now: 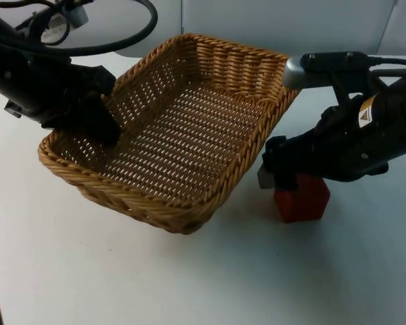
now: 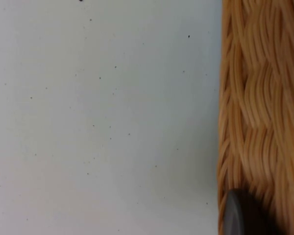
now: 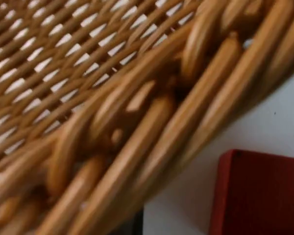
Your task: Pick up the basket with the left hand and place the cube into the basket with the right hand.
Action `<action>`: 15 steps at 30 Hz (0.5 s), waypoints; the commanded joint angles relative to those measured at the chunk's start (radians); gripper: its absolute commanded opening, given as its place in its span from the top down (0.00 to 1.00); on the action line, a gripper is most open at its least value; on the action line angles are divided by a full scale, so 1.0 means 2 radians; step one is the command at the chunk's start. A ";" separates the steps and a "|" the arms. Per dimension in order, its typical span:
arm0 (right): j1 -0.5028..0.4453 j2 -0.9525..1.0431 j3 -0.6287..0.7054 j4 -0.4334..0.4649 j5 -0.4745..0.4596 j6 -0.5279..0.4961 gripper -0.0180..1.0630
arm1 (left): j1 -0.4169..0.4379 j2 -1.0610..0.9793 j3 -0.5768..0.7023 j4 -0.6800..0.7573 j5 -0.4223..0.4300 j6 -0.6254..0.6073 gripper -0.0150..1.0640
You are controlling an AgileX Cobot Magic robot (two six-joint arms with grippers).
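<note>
A woven tan basket (image 1: 183,135) lies empty at the middle of the table. My left gripper (image 1: 103,125) is shut on its left rim, one finger inside the wall; the rim's weave (image 2: 259,112) runs beside a black fingertip (image 2: 237,215) above the white table. A red cube (image 1: 302,198) stands on the table just off the basket's right side. My right gripper (image 1: 283,175) hangs low over the cube's left top edge, between cube and basket wall. The cube (image 3: 259,196) appears close beside the basket's thick rim (image 3: 152,122) in the right wrist view.
White table top (image 1: 311,277) stretches open in front of the basket and to the cube's right. The grey partition wall (image 1: 271,24) rises close behind the basket's far rim.
</note>
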 commanded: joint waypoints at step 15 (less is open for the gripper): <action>-0.010 0.049 -0.005 -0.002 -0.058 0.002 0.29 | 0.001 -0.007 -0.002 -0.016 0.010 -0.001 0.99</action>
